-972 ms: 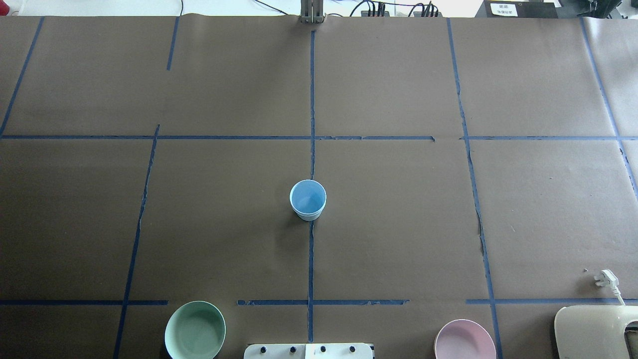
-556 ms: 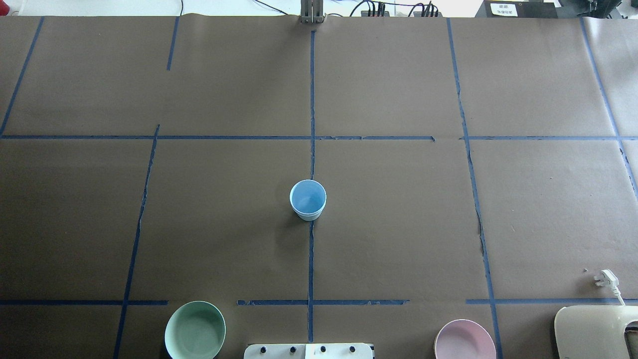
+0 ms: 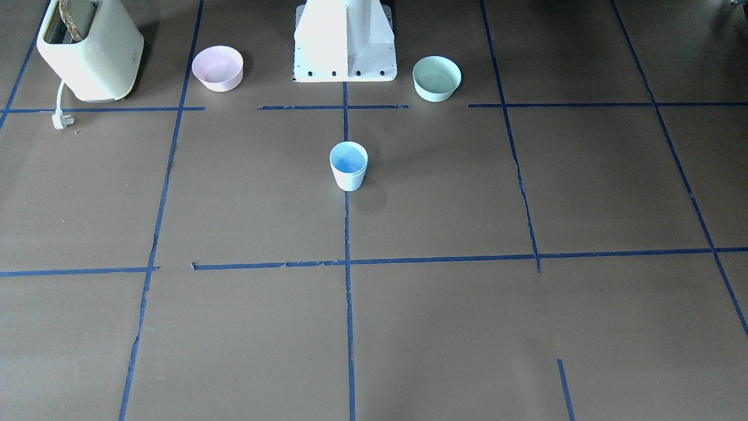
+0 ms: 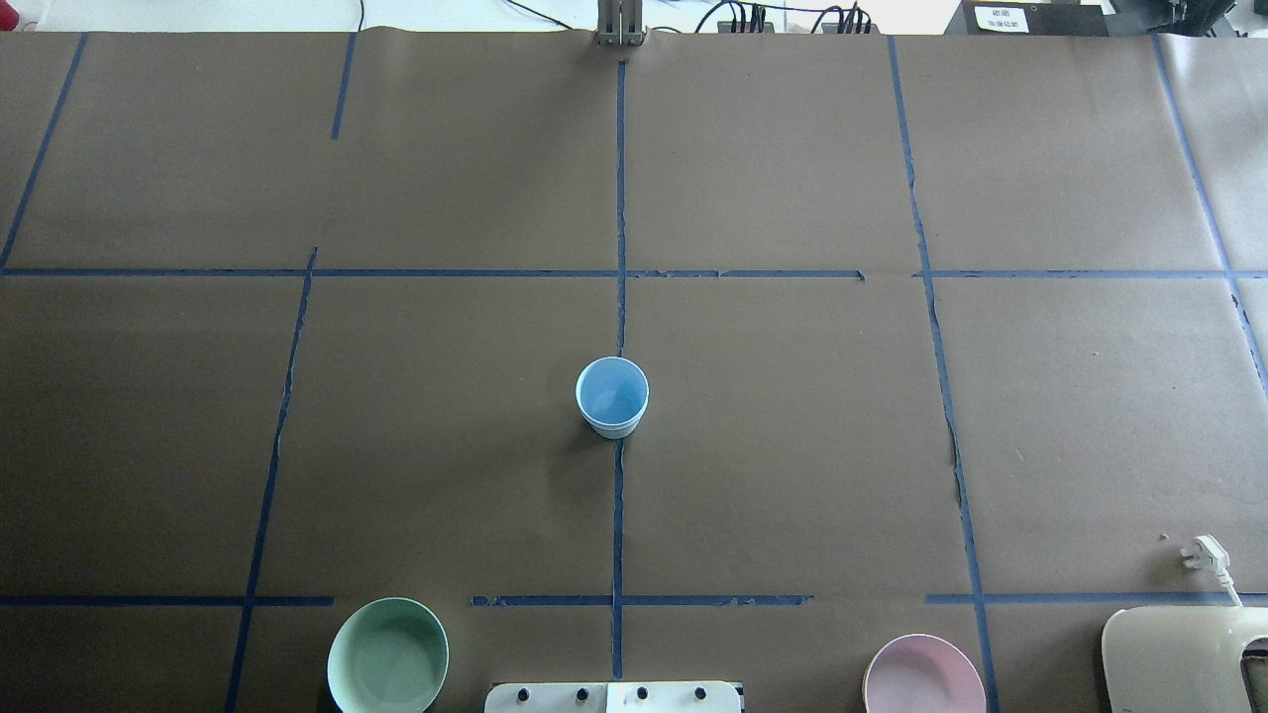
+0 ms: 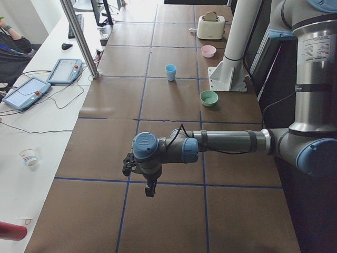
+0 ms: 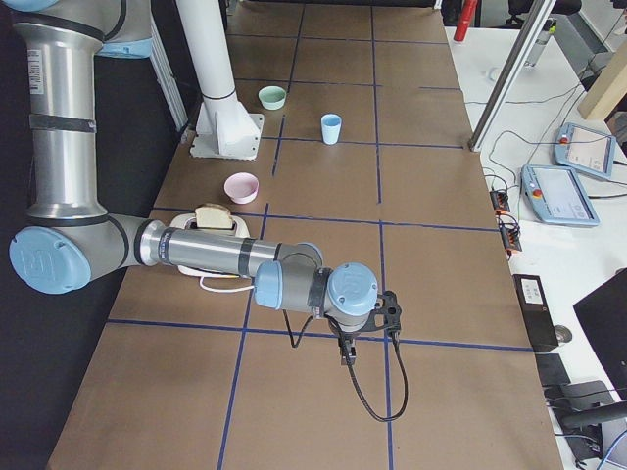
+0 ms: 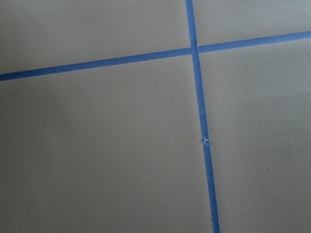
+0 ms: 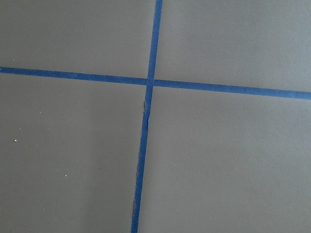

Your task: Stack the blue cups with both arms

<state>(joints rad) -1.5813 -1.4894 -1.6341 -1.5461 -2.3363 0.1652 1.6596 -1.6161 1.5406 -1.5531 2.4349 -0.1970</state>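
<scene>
In the overhead view the mint-green bowl (image 4: 387, 656) sits at 7 o'clock from the blue cup (image 4: 612, 396). The cup stands upright on the centre tape line. The pink bowl (image 4: 923, 678) lies between 4 and 5 o'clock, and the toaster (image 4: 1179, 654) at 4 o'clock is cut by the frame. The front and both end views show the toast (image 3: 73, 13) in its slot.

The arms appear in the side views alone. The left gripper (image 5: 149, 185) and right gripper (image 6: 347, 351) hang over bare paper, well apart from the cup. I cannot tell whether either is released or clenched. Both wrist cameras see only crossing blue tape (image 7: 196, 48).

A white label (image 4: 1001, 18) on the far edge and a sticker (image 5: 317, 50) on the left arm carry print too small to read.
</scene>
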